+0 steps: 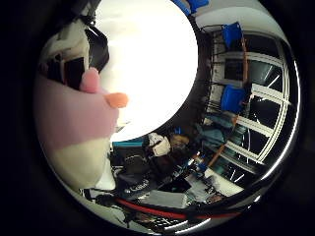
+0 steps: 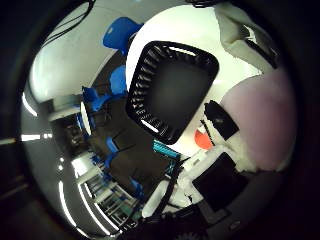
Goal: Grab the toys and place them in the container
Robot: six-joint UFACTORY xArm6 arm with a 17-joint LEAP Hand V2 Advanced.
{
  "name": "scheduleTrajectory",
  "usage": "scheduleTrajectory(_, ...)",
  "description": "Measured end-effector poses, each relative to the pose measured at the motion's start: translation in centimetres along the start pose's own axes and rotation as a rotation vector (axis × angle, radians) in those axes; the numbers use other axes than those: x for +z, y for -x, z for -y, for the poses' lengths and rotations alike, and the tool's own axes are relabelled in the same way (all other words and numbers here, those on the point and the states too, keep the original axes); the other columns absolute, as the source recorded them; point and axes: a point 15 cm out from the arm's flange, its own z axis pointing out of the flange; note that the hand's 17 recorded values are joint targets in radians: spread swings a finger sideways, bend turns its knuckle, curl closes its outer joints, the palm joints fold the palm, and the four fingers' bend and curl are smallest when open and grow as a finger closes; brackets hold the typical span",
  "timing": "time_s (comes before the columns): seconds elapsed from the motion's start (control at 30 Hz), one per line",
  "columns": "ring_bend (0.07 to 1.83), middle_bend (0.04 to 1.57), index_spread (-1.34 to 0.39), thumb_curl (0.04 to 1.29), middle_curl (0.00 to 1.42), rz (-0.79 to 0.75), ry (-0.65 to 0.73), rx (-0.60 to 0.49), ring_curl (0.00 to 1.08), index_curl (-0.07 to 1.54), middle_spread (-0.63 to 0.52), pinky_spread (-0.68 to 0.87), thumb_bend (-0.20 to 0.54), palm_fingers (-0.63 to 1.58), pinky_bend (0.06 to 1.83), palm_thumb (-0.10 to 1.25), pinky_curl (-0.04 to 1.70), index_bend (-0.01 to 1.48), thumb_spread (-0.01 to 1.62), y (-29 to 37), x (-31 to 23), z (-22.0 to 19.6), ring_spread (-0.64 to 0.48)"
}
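Note:
A soft plush toy (image 1: 69, 118), pale pink and white with an orange tip (image 1: 117, 99), fills much of the little finger side palm view, close against the palm. It also shows in the thumb side palm view (image 2: 262, 110). My right hand (image 2: 218, 122) has its black and white fingers (image 1: 71, 54) curled round the toy and holds it in the air. In the thumb side palm view the black slatted container (image 2: 172, 85) stands on the white table (image 2: 85, 50) beneath the hand, its inside dark.
The round white table top (image 1: 148, 59) lies beneath the toy. Blue chairs (image 1: 232, 98) and shelving stand in the room beyond the table. A blue chair (image 2: 122, 32) stands beside the table near the container.

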Motion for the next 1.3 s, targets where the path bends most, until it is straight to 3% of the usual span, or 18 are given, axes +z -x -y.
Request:
scheduleTrajectory(0.43,1.67,1.08,-0.56,0.54,1.40,0.067,0.011,-0.071,0.86,1.25,-0.53,-0.23,-0.004,0.31,1.70,1.23,0.95,0.82,1.17,8.2,5.2,6.2,-0.30)
scheduleTrajectory(0.53,1.62,1.05,-0.55,0.52,1.33,0.096,0.032,-0.079,0.81,1.19,-0.52,-0.27,-0.032,0.36,1.66,1.15,0.89,0.68,1.13,9.1,6.1,6.5,-0.30)
scheduleTrajectory(0.67,1.36,0.96,-0.51,0.46,1.14,0.189,0.050,-0.079,0.68,1.03,-0.47,-0.40,-0.040,0.23,1.36,0.97,0.73,0.41,1.11,10.5,6.3,6.4,-0.30)
scheduleTrajectory(0.73,1.15,0.88,-0.47,0.42,1.03,0.230,0.057,-0.082,0.59,0.93,-0.42,-0.19,-0.047,0.04,1.15,0.86,0.67,0.39,1.12,10.6,6.2,6.2,-0.22)
scheduleTrajectory(0.8,1.02,0.73,-0.43,0.38,0.93,0.245,0.083,-0.090,0.53,0.85,-0.33,0.00,-0.058,-0.03,1.10,0.74,0.63,0.34,1.14,10.6,6.3,5.5,-0.10)
scheduleTrajectory(0.87,0.85,0.52,-0.37,0.33,0.77,0.251,0.104,-0.101,0.43,0.72,-0.15,0.24,-0.056,-0.06,1.04,0.57,0.56,0.27,1.14,10.3,6.5,5.0,0.08)
scheduleTrajectory(0.97,0.67,0.40,-0.33,0.28,0.63,0.255,0.136,-0.118,0.34,0.60,0.01,0.42,-0.047,-0.03,0.93,0.41,0.49,0.20,1.10,10.2,6.8,4.2,0.20)
scheduleTrajectory(1.1,0.56,0.31,-0.28,0.26,0.51,0.261,0.164,-0.122,0.28,0.47,0.16,0.50,-0.043,-0.01,0.80,0.28,0.40,0.16,1.06,9.5,7.2,3.8,0.27)
scheduleTrajectory(1.3,0.53,0.29,-0.16,0.25,0.42,0.263,0.151,-0.109,0.26,0.35,0.22,0.53,-0.034,0.05,0.75,0.13,0.34,0.15,1.02,8.9,6.4,3.4,0.31)
